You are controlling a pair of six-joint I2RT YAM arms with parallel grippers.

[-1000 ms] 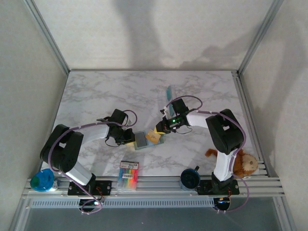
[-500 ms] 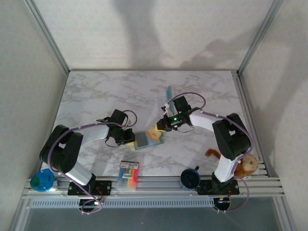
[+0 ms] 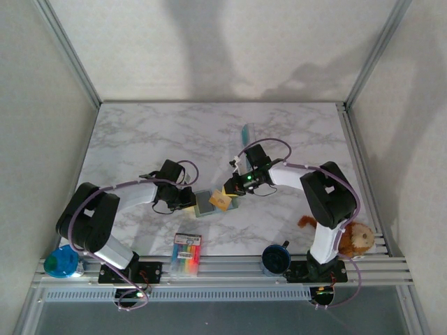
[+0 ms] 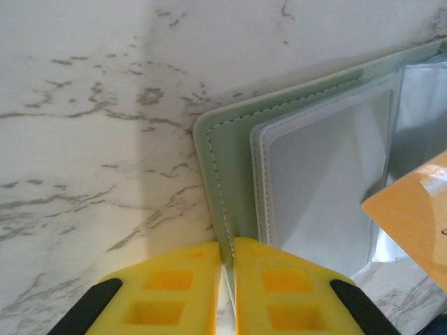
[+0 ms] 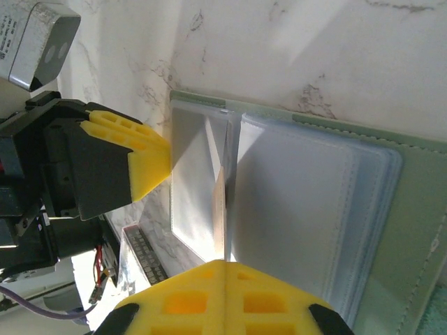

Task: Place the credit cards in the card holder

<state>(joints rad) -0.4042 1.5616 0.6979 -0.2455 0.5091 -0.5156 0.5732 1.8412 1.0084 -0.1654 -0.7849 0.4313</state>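
The card holder (image 3: 204, 203) lies open on the marble table, green cover down, with its clear pale sleeves (image 4: 321, 167) facing up. My left gripper (image 4: 228, 246) is shut on the card holder's green left edge (image 4: 222, 209). My right gripper (image 5: 225, 266) is shut on the tan-gold card (image 3: 219, 202). I see that card edge-on (image 5: 222, 206) over the open sleeves, its tip at the fold between two sleeves. A teal-blue card (image 3: 246, 133) lies on the table farther back. The red and white card is out of view.
A pack of multicoloured markers (image 3: 186, 252) lies near the front edge. A dark blue mug (image 3: 276, 258) and a brown plush toy (image 3: 353, 239) sit front right. A blue round object (image 3: 61, 262) sits front left. Frame rails run along the table's sides.
My right gripper has moved a little left and nearer with the tan-gold card, keeping it over the open sleeves. The left gripper has kept its hold on the card holder.
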